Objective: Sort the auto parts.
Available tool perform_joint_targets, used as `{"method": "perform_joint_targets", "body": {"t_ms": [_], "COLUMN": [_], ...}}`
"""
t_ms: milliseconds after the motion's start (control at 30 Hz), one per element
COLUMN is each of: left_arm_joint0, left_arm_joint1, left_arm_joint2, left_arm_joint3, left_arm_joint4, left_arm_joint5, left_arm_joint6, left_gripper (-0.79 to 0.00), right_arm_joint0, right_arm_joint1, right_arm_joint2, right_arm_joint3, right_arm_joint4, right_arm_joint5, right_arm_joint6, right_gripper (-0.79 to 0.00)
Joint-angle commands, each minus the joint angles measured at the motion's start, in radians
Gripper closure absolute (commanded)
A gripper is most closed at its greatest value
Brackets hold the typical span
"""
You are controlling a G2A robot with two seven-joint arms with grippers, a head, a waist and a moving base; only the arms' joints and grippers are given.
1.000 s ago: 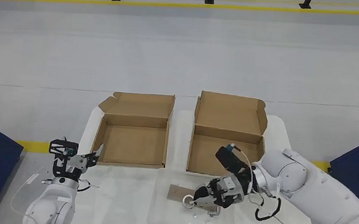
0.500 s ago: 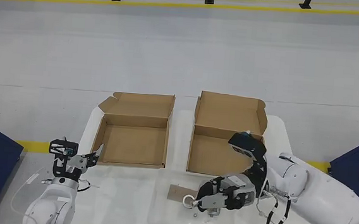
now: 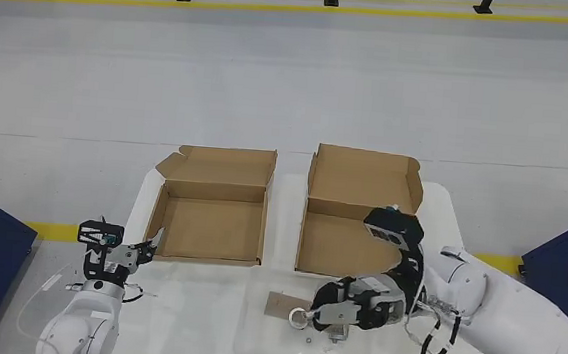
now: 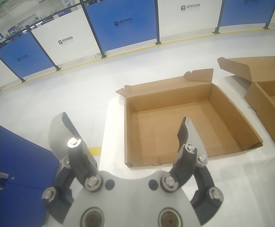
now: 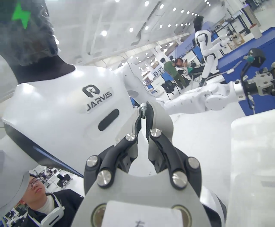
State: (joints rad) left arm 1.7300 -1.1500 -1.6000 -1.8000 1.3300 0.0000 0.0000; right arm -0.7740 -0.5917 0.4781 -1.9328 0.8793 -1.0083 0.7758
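My right pincer (image 5: 144, 114), clamped on a small metal part (image 5: 143, 110), has just twisted round, likely ready for boxing; left pincer (image 4: 125, 118) gapes apart.

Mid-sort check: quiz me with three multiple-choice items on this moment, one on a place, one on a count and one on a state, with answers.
1. Where is the left pincer?
A) inside the left brown cardboard box
B) inside the right box
C) outside the left box, by its front corner

2. How many open cardboard boxes are there?
A) one
B) two
C) four

3. The right pincer is:
A) shut on a small silver metal part
B) wide open and empty
C) shut on a box flap

Answers:
1 C: the left wrist view shows it short of the box's front wall.
2 B: the left box and the right brown cardboard box stand side by side.
3 A: the right wrist view shows the part pinched at the tips.
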Motion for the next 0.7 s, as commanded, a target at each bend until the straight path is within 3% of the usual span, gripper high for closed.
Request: {"method": "perform_joint_targets", "body": {"t_ms": [0, 267, 500, 667], "left_arm_joint0": [0.000, 0.000, 0.000, 0.000], "left_arm_joint1": [0.000, 0.000, 0.000, 0.000], "left_arm_joint2": [0.000, 0.000, 0.000, 0.000], "left_arm_joint3": [0.000, 0.000, 0.000, 0.000], "left_arm_joint4": [0.000, 0.000, 0.000, 0.000], "left_arm_joint5": [0.000, 0.000, 0.000, 0.000], "left_arm_joint6": [0.000, 0.000, 0.000, 0.000], "left_gripper": [-0.785, -0.785, -0.785, -0.785], "right_arm_joint0": [-0.019, -0.086, -0.170, -0.188], "right_arm_joint1": [-0.001, -0.017, -0.050, -0.059], "right_arm_joint2": [0.007, 0.095, 0.234, 0.266], "right_arm_joint3": [-0.025, -0.115, -0.151, -0.148], "right_arm_joint4": [0.122, 0.400, 0.589, 0.618], "right_arm_joint5": [-0.004, 0.035, 0.146, 0.175], "right_arm_joint6": [0.032, 0.072, 0.182, 0.212], "right_gripper": [0.000, 0.000, 0.000, 0.000]}}
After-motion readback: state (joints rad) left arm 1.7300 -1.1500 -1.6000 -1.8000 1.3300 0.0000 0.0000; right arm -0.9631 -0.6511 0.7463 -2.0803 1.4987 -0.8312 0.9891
